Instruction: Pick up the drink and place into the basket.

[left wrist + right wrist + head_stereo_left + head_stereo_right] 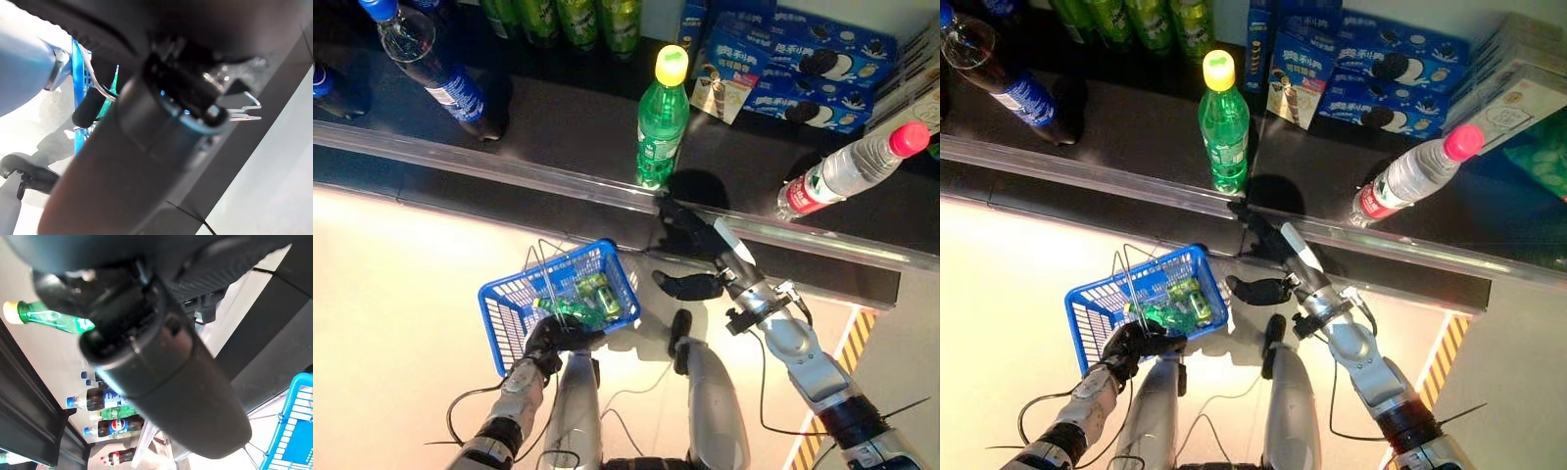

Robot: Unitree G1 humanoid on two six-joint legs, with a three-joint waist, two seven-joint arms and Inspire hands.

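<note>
A green drink bottle (661,122) with a yellow cap stands upright near the front edge of the dark shelf. Just in front of and below its base is my right hand (697,242), open, its fingers stretched towards the shelf rail and its thumb (690,286) spread apart; it holds nothing. The same bottle (49,318) shows past this hand in the right wrist view. Lower down, my left hand (548,340) is curled on the near rim of a blue wire basket (570,258). Green drinks (576,307) lie inside the basket.
A silver rail (509,176) runs along the shelf front. On the shelf are a cola bottle (435,64) at the left, a pink-capped water bottle (847,171) at the right, blue biscuit boxes (803,59) and green cans (578,18) at the back.
</note>
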